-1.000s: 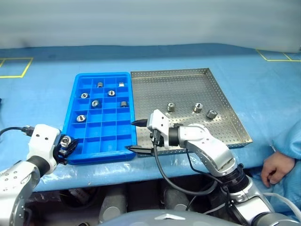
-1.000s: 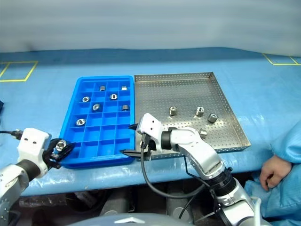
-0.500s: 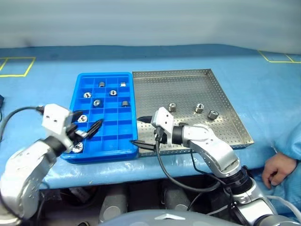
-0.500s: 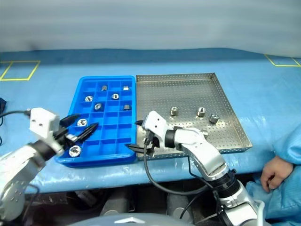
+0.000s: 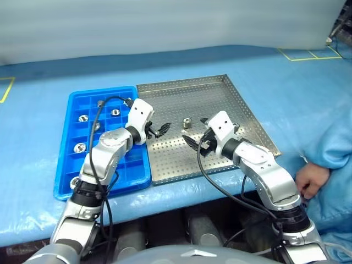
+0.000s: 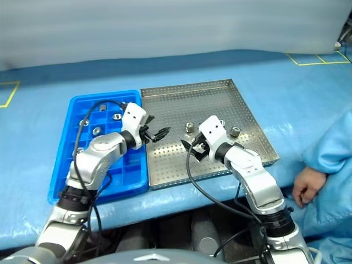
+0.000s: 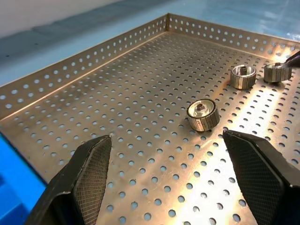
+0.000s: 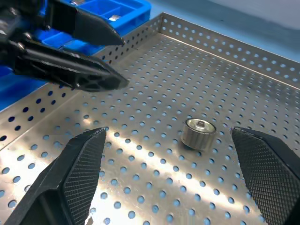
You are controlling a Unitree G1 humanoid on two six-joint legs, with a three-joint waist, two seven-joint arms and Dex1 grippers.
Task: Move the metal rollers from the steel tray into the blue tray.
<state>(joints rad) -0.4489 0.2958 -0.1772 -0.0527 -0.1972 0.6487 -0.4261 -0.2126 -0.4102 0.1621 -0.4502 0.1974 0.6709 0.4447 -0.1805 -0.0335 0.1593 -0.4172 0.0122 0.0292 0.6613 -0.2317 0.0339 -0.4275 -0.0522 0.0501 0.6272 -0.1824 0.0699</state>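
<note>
The steel tray [image 5: 181,93] lies on the blue table cover with the blue tray [image 5: 140,175] against its left side. My left gripper [image 5: 163,130] hovers open and empty over the steel tray's left half, pointing at a metal roller [image 7: 203,114]; two more rollers [image 7: 243,76] lie beyond it. From the other side my right gripper [image 8: 168,133] faces that same roller [image 8: 198,133], open and empty. The left gripper's fingers [image 8: 70,65] reach toward it. Several rollers [image 5: 80,147] sit in separate compartments of the blue tray.
A person's hand [image 5: 308,181] and blue sleeve [image 5: 335,137] rest at the table's front right edge, close to my right arm. Yellow tape marks [image 5: 308,54] lie on the cover at the far right. A black cable [image 5: 99,110] loops over the blue tray.
My left gripper opened, left its roller in the blue tray's front-left compartment, and swung right over the steel tray. My right gripper moved right toward the rollers. The camera view has turned too.
</note>
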